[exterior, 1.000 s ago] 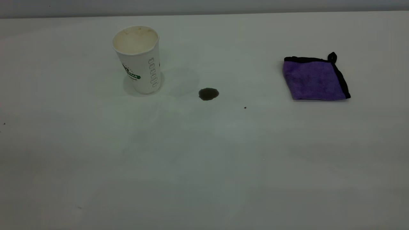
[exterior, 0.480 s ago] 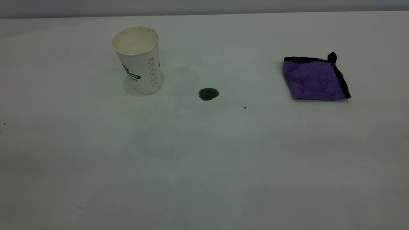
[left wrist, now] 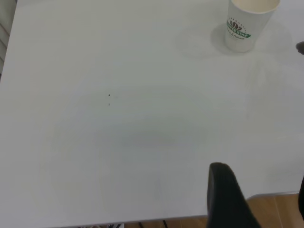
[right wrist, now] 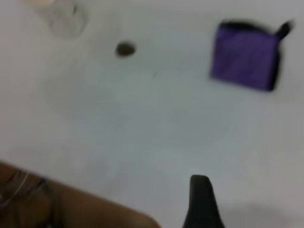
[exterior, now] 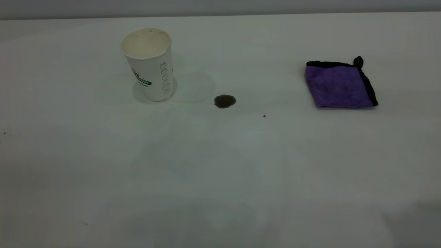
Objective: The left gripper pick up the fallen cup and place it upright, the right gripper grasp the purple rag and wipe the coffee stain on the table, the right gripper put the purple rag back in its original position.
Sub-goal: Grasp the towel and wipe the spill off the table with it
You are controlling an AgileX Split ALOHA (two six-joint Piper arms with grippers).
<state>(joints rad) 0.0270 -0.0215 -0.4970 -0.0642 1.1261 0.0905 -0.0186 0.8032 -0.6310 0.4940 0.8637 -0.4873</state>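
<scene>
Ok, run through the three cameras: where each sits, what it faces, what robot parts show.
Exterior: above the table, facing cup, coffee stain, purple rag; no arm shows.
Left wrist: over the table edge, facing the cup; two dark fingers.
Right wrist: facing stain and rag; one finger.
All share the cup.
</scene>
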